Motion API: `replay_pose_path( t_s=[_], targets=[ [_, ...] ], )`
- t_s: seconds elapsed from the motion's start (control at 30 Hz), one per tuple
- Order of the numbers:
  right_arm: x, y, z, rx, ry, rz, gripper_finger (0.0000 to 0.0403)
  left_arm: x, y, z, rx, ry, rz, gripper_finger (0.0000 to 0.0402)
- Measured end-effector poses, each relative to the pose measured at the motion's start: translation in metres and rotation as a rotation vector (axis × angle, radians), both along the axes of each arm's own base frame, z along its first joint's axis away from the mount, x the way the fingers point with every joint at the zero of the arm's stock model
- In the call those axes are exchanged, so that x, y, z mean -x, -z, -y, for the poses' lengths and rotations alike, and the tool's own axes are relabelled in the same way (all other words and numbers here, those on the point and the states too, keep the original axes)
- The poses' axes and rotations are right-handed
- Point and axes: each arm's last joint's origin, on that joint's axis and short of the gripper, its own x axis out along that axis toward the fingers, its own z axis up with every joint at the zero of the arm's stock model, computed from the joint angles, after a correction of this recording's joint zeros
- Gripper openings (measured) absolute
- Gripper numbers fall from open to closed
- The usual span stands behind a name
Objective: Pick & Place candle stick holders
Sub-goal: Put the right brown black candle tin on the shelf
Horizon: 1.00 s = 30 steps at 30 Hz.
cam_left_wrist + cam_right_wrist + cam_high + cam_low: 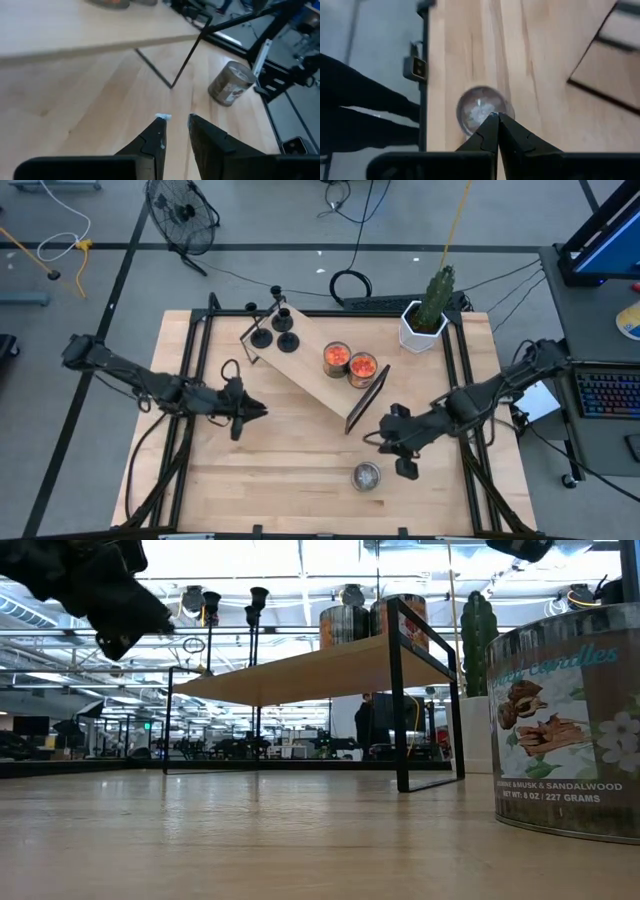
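Three black candle holders point(274, 323) with round bases and thin stems stand upright, close together, at the far left end of a raised wooden shelf point(300, 370) that runs slantwise across the table. Two orange glass cups point(349, 362) stand upright side by side, touching or nearly so, near the shelf's other end. A silvery cup point(366, 476) sits upright on the tabletop itself, well apart from the shelf, near the front edge. Its side carries a printed label reading "MUSK & SANDALWOOD".
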Motion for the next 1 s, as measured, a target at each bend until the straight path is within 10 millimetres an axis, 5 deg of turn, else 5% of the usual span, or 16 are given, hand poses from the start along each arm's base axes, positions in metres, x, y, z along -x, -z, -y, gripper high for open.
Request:
replay_pose_path(
  t_s=[0.57,1.0],
  targets=[
    [-0.015,0.011,-0.011,-0.093,0.123,-0.281,0.0007,0.024,0.014,-0.024,0.006,0.058,0.104,0.0088],
    [-0.017,0.011,-0.005,-0.096,0.159,-0.294,0.0080,0.050,0.032,-0.018,0.086,0.095,0.245,0.0088]
  ],
)
